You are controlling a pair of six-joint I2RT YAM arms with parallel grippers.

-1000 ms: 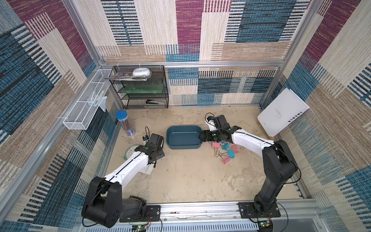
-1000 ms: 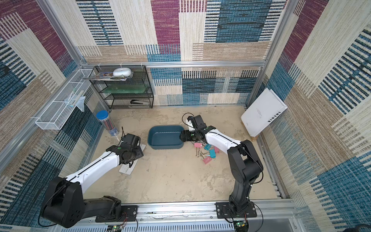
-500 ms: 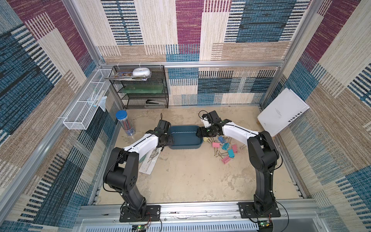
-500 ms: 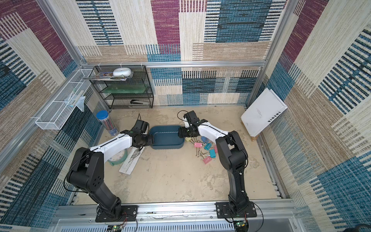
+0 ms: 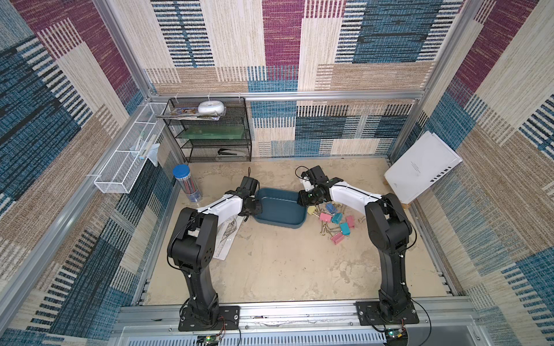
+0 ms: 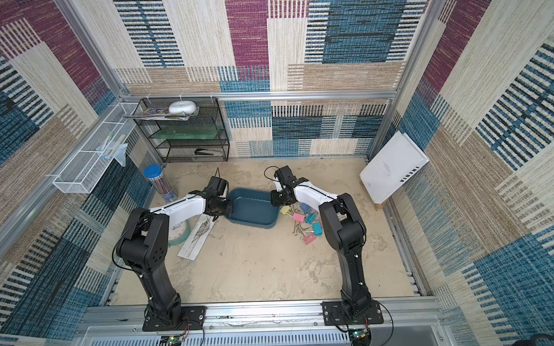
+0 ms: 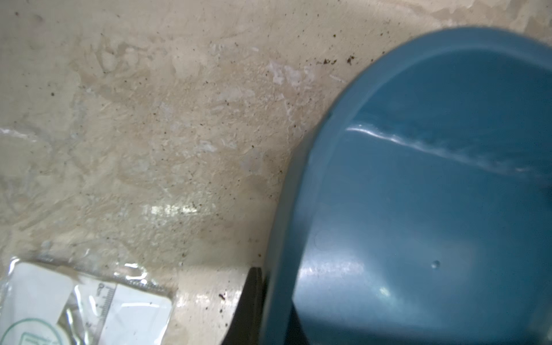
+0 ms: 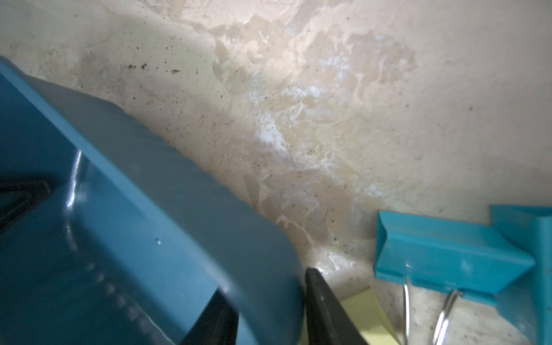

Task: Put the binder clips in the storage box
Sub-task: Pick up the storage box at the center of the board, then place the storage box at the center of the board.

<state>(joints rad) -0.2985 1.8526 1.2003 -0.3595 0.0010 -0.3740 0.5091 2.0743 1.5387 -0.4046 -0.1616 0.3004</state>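
Dark teal-blue, plain and glossy inside, for the storage box (image 5: 278, 224). Pastel pink, teal, light blue and pale yellow on the binder clips (image 5: 336, 218), with silver and gold wire handles. Mottled beige with tiny dark specks across the surface (image 5: 284, 269). Woven patchwork of magenta, blue, tan and cream, striped in places, on the walls (image 5: 281, 36). Black mesh for the shelf rack (image 5: 209, 134); white wire mesh for the basket (image 5: 126, 163). White shells and black joints on the left arm (image 5: 223, 206) and the right arm (image 5: 353, 199). Blue lid on the clear tube (image 5: 187, 185). White with black lettering for the folder (image 5: 421, 167).
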